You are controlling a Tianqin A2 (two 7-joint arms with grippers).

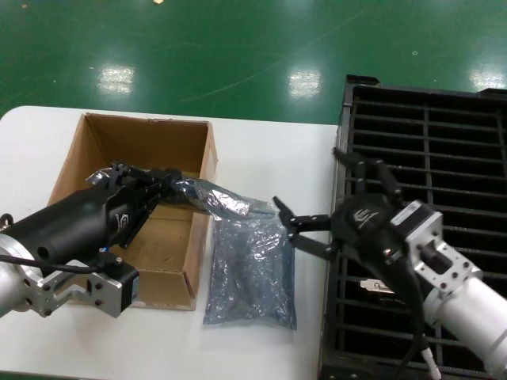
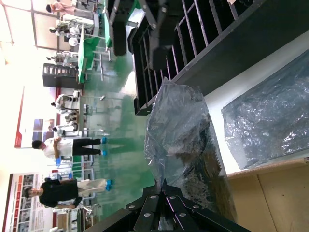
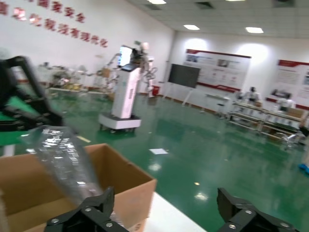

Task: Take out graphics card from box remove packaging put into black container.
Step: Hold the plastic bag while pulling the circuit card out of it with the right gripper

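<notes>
My left gripper [image 1: 179, 188] reaches over the brown box [image 1: 146, 121] and is shut on one end of a crinkly translucent packaging bag [image 1: 220, 203], held up over the box's right wall. In the left wrist view the shut gripper [image 2: 164, 186] pinches the bag [image 2: 178, 125]; a dark shape shows inside it, and I cannot tell if it is the graphics card. My right gripper [image 1: 290, 228] is open, just right of the bag's free end, in front of the black container [image 1: 428, 142]. The right wrist view shows its spread fingers [image 3: 91, 212] near the bag [image 3: 63, 159] and box [image 3: 120, 186].
A second grey-blue bag [image 1: 249, 273] lies flat on the white table [image 1: 269, 150] between box and container; it also shows in the left wrist view [image 2: 270, 121]. The container's slatted top lies to the right. Green floor lies beyond the table.
</notes>
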